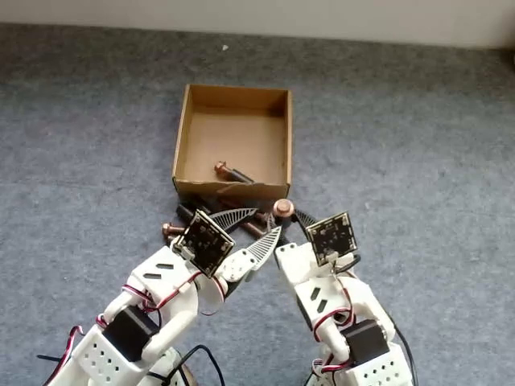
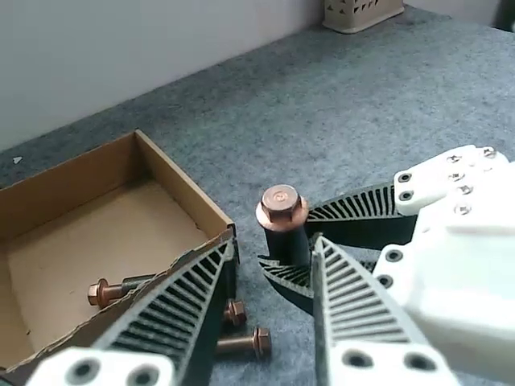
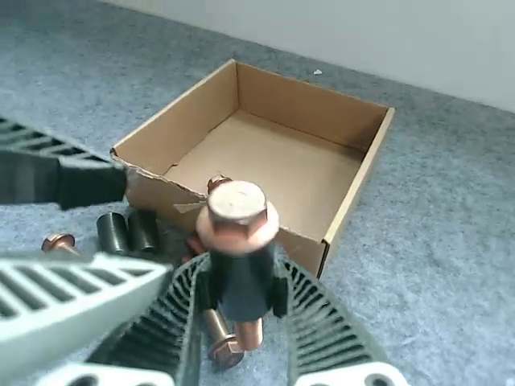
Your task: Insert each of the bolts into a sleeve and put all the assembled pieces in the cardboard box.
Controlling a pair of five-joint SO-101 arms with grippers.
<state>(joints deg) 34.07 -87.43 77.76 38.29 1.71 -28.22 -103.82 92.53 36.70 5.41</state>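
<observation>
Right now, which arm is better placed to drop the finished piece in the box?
Right. The right tool is shut on the sleeved bolt, upright just outside the box, by its near wall. The left tool is open and holds nothing.

This looks like a small robotics lab or hobby test space set up in a carpeted room, not a kitchen or a factory floor. The work surface is plain grey carpet [image 1: 434, 145] running up to a bare pale wall [image 2: 121, 48], with a beige slotted basket [image 2: 362, 12] standing at the foot of that wall. The two white arms [image 1: 161, 297] have a home-built look, with bare camera boards [image 1: 203, 240] and loose red and black wires [image 1: 165, 299]. A plain cardboard box [image 1: 233, 137], loose bolts [image 2: 241, 342] and sleeves [image 3: 129, 232] lie on the carpet like practice props.
</observation>
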